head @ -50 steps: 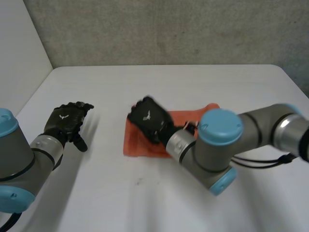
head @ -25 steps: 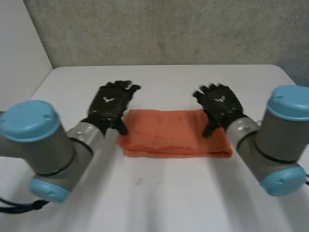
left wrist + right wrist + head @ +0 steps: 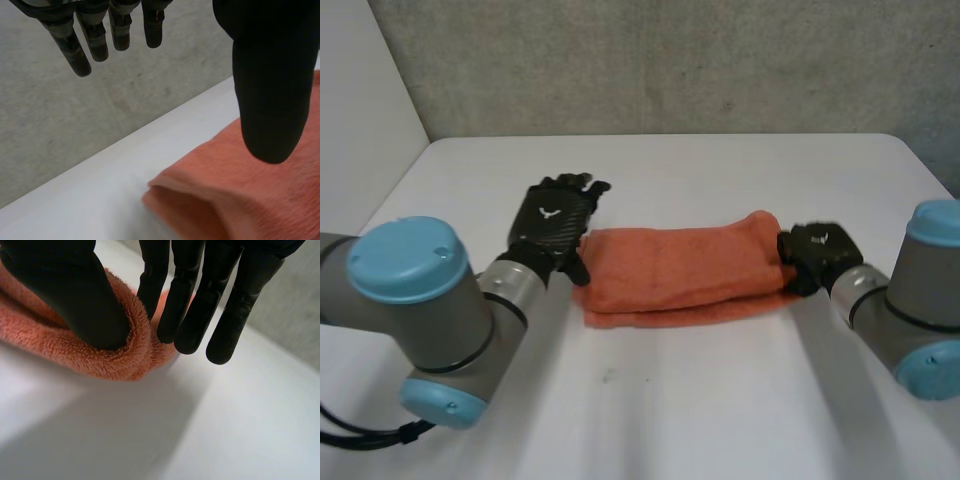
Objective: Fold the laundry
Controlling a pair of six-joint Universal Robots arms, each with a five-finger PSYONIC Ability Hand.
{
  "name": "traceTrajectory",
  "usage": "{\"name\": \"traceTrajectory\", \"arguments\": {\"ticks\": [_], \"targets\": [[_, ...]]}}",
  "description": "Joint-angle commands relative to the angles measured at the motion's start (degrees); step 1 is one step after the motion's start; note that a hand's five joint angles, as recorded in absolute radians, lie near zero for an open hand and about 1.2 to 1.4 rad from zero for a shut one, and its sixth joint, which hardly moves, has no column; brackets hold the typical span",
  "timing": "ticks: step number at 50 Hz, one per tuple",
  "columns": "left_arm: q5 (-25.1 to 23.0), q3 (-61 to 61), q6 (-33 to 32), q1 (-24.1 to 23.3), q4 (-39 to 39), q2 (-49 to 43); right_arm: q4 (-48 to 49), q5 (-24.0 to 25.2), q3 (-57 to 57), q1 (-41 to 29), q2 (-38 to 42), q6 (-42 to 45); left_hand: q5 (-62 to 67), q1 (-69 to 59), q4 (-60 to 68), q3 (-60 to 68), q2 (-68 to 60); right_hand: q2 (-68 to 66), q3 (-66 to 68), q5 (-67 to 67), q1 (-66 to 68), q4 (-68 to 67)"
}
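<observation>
- An orange folded towel (image 3: 680,268) is laid mid-way across the white counter (image 3: 700,410).
- Its right end is pinched by the right hand (image 3: 817,250), between thumb and fingers.
- The left hand (image 3: 555,215) is held above its left end, fingers straight.

Light is soft and diffuse. The white table (image 3: 720,400) reads bright, and the grey wall (image 3: 670,60) behind it is dimmer. The orange towel (image 3: 680,270) throws a thin soft shadow along its near edge. Left wrist view: the towel's fold mouth is shaded darker inside.
</observation>
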State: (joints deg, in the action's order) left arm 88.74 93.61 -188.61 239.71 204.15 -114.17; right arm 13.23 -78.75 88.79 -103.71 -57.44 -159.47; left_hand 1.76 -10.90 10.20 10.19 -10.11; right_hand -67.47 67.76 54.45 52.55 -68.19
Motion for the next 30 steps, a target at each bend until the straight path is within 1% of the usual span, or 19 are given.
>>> {"name": "traceTrajectory", "arguments": {"ticks": [1, 2, 3, 5, 6, 8, 9, 11, 15, 16, 17, 18, 19, 22, 24, 25, 27, 28, 30], "targets": [[0.0, 3.9, 0.0, 3.7, -0.1, 4.5, 0.0, -1.2, -8.6, -7.8, -2.1, 2.4, -0.9, 0.0, 0.7, 0.7, -0.8, -12.5, 12.2, 15.5, 27.4, -11.8], [0.1, 4.4, 0.0, 4.0, -0.1, 5.1, -0.1, -1.2, -11.8, -12.8, -1.0, 2.7, -0.9, 0.0, 0.7, 0.7, -0.8, -12.5, 12.2, 15.5, 27.4, -11.8], [0.1, 4.4, 0.0, 4.0, -0.1, 5.1, -0.1, -1.2, -11.8, -12.8, -1.0, 2.7, -0.9, 0.0, 0.7, 0.7, -0.8, -12.5, 12.2, 15.5, 27.4, -11.8], [0.2, 4.9, 0.0, 5.1, -0.1, 5.9, -1.0, -0.7, -17.7, -21.4, 3.5, 3.0, -0.9, 0.0, 0.7, 0.7, -0.8, -12.5, 12.2, 15.5, 27.4, -11.8], [0.2, 4.9, 0.0, 5.1, -0.1, 5.9, -1.0, -0.7, -17.7, -21.4, 3.6, 3.0, -0.9, 0.0, 0.7, 0.7, -0.8, -12.5, 12.2, 15.5, 27.4, -11.8], [0.2, 5.1, 0.1, 6.1, -0.2, 6.3, -2.1, -0.1, -21.4, -27.2, 8.0, 3.8, -0.9, 0.0, 0.7, 0.7, -0.8, -12.5, 12.2, 15.5, 27.4, -11.8], [0.2, 5.1, 0.1, 6.1, -0.2, 6.3, -2.2, -0.1, -21.5, -27.2, 8.0, 3.8, -0.9, 0.0, 0.7, 0.7, -0.8, -12.5, 12.2, 15.5, 27.4, -11.8], [0.1, 5.1, 0.2, 6.2, -0.4, 6.4, -3.4, 0.5, -23.7, -30.2, 12.9, 5.5, -0.9, 0.0, 0.7, 0.7, -0.8, -12.5, 12.2, 15.5, 27.4, -11.8], [0.0, 4.6, 0.2, 6.3, -0.6, 6.4, -5.0, -0.3, -26.1, -31.4, 16.6, 7.2, -1.0, 0.2, 0.5, 0.5, -0.6, -12.5, 12.2, 15.5, 27.4, -11.8], [0.0, 4.1, 0.2, 6.3, -0.6, 6.4, -5.8, -1.2, -27.6, -31.5, 16.9, 7.6, -0.9, 0.0, 0.7, 0.7, -0.8, 14.2, -14.5, -11.2, 0.7, 14.9], [0.0, 4.1, 0.2, 6.3, -0.6, 6.4, -5.8, -1.2, -27.6, -31.5, 16.9, 7.6, -0.9, 0.0, 0.7, 0.7, -0.8, 14.5, -14.8, -11.5, 0.4, 15.2], [0.0, 3.8, 0.3, 6.3, -0.6, 6.4, -6.6, -3.1, -28.5, -31.4, 16.0, 7.5, -1.0, 0.2, 0.5, 0.5, -0.6, 44.1, -44.4, -41.1, -29.2, 44.9], [0.0, 3.8, 0.3, 6.3, -0.6, 6.4, -7.1, -5.2, -28.8, -30.9, 14.0, 6.9, -1.0, 0.2, 0.5, 0.5, -0.6, 57.5, -57.8, -54.5, -42.6, 58.2], [0.0, 2.1, 0.3, 6.0, -0.5, 6.3, -7.1, -7.1, -28.4, -30.8, 11.3, 5.2, -0.9, 0.0, 0.7, 0.7, -0.8, 57.5, -57.8, -54.5, -42.6, 58.2], [-0.1, -0.2, 0.5, 5.5, -0.5, 5.5, -6.7, -8.9, -26.4, -28.6, 6.0, -3.2, -0.7, -0.1, 0.9, 0.9, -0.9, 57.5, -57.8, -54.5, -42.6, 58.2], [-0.1, -0.2, 0.5, 5.5, -0.5, 5.5, -6.7, -8.9, -26.4, -28.6, 6.0, -3.3, -0.7, -0.2, 0.9, 0.9, -0.9, 57.5, -57.8, -54.5, -42.6, 58.2], [-0.1, -3.0, 2.0, 4.6, -0.5, 3.9, -6.8, -8.4, -24.6, -25.2, 1.8, -12.4, -0.4, -0.5, 1.2, 1.2, -1.3, 57.5, -57.8, -54.5, -42.6, 58.2], [-0.1, -3.0, 2.0, 4.6, -0.5, 3.9, -6.8, -8.4, -24.6, -25.2, 1.8, -12.4, -0.4, -0.5, 1.2, 1.2, -1.3, 57.5, -57.8, -54.5, -42.6, 58.2], [-0.3, -6.6, 4.3, 2.1, -0.6, 0.9, -7.4, -7.3, -23.4, -23.3, 0.6, -18.7, -0.2, -0.7, 1.4, 1.4, -1.4, 57.5, -57.8, -54.5, -42.6, 58.2]]}}
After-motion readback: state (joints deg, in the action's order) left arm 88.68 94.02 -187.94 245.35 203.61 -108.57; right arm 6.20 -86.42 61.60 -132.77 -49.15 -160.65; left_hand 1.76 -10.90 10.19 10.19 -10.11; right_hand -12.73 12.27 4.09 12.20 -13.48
